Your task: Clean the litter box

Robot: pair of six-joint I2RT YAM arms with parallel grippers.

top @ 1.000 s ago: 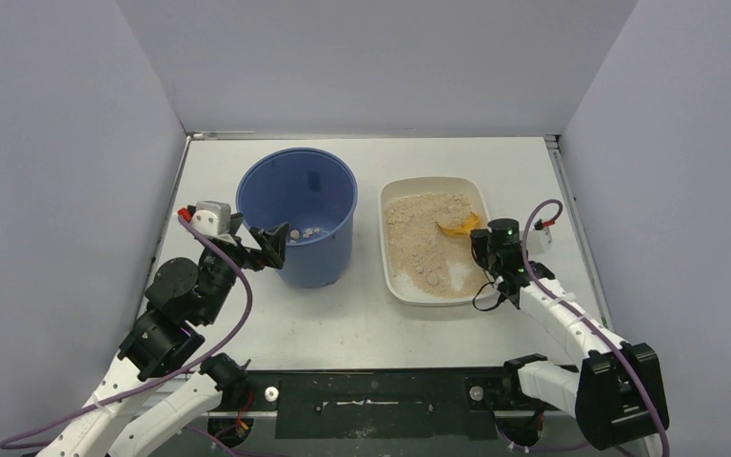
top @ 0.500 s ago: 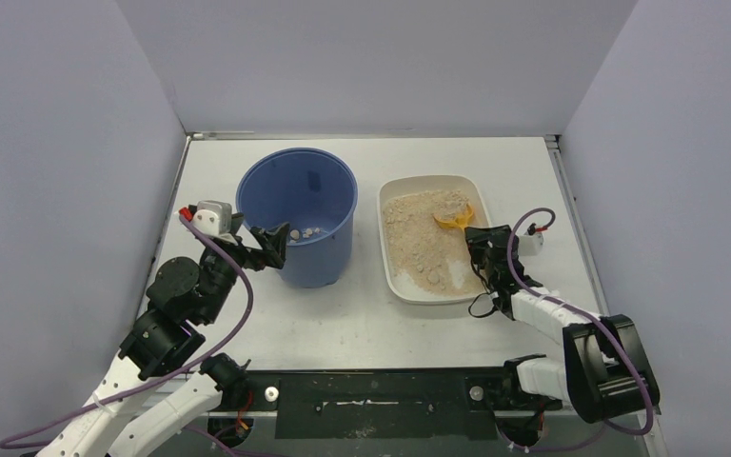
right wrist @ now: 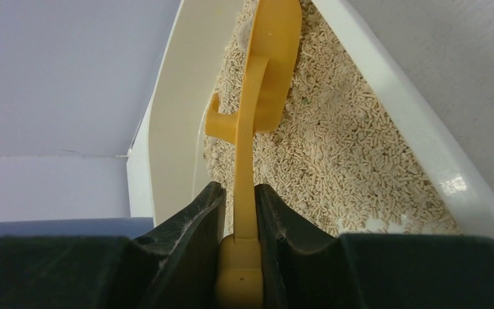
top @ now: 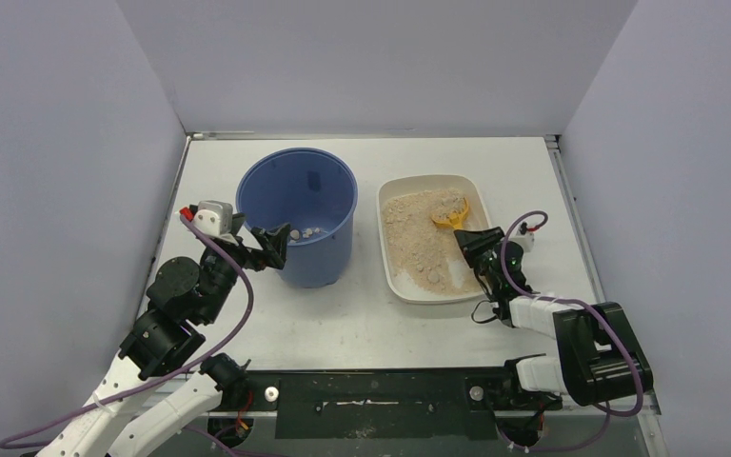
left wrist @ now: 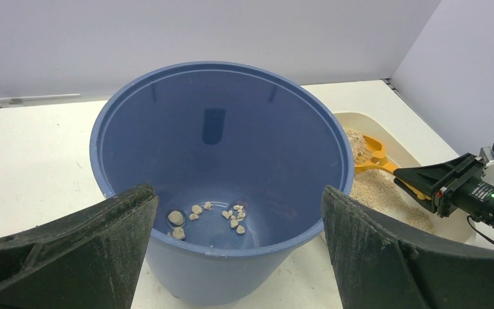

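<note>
The litter box (top: 384, 238) sits on the right half of the table (top: 371, 328), just right of the blue bucket (top: 319, 262), with its long axis running away from the arm bases. The right arm is much the nearer one. The right gripper (top: 466, 238) hangs over the tray's near right part and is clamped on the handle of the orange scoop (top: 450, 219). In the wrist view the handle is squeezed flat between the two black fingers (right wrist: 193, 219), and the blade points out toward the far end of the tray, down in the litter (right wrist: 341, 154).

So the box lies ahead of that gripper and a bit to its left, and the bucket is further left again. My guess is any loaded scoop has to go sideways over the tray's left wall.

Materials:
- **Tray:** smooth, glossy cream plastic with rounded corners and low walls.
- **Litter:** tan and pellet-like, loose and heaped unevenly, so it probably spills easily.
- **Scoop:** thin, hard plastic.

The left gripper (top: 271, 246) is spread wide open and holds nothing. It faces the bucket's side, and a few pale clumps (left wrist: 206, 215) lie on the bucket's bottom.
</note>
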